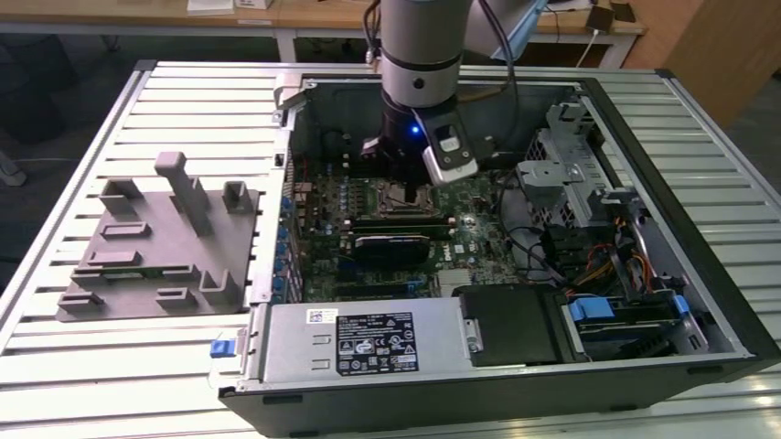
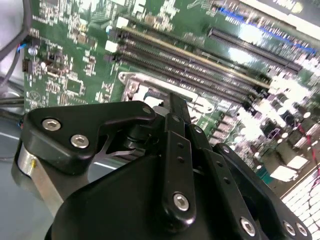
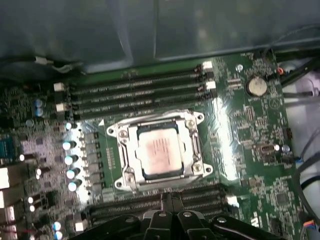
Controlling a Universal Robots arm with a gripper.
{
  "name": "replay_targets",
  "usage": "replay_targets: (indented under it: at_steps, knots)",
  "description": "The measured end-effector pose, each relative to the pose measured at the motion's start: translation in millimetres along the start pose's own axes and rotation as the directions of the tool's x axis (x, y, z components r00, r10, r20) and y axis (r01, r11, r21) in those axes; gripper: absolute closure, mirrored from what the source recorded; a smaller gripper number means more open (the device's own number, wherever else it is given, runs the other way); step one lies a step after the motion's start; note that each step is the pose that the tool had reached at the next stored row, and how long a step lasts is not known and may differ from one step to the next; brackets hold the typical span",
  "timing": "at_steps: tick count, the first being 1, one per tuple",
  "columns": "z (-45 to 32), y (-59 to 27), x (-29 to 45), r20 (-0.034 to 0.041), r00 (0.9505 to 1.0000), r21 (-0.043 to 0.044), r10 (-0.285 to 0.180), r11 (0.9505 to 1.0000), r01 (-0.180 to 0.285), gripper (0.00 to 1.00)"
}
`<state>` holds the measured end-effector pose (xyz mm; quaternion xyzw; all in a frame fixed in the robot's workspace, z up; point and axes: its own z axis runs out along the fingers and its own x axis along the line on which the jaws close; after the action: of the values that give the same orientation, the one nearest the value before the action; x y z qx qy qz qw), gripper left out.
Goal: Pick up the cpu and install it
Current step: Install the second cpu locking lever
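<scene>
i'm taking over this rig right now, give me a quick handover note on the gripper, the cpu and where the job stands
Gripper: inside the open computer case, hovering just beside the socket; nothing visible between its fingers, and they are shut.
Cpu: lying flat in the socket on the motherboard, silvery top plate facing up, in the first wrist view.
Done: cpu appears placed in the socket.
Left: confirm it is properly seated; the metal socket frame sits around it, but whether it is latched cannot be told.
Grey plastic block sits on the table at the exterior view's left.
</scene>
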<state>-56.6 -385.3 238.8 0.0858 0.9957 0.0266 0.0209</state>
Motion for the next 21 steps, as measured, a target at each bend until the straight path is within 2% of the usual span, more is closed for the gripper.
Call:
replay_targets:
  at_steps: [4, 10, 13, 21]
  knots:
    - [0.2, -5.0, -0.6, -0.0004, 1.0, -0.0007, -0.005, 1.0, 0.005, 0.89]
    - [2.3, -5.7, 2.0, -0.0043, 0.9972, -0.0035, -0.075, 0.9972, 0.075, 0.89]
    - [4.1, -6.5, 5.9, -0.0053, 0.9956, -0.0043, -0.094, 0.9956, 0.094, 0.89]
    - [6.3, -8.5, 17.5, -0.0054, 0.9952, -0.0045, -0.097, 0.9952, 0.097, 0.89]
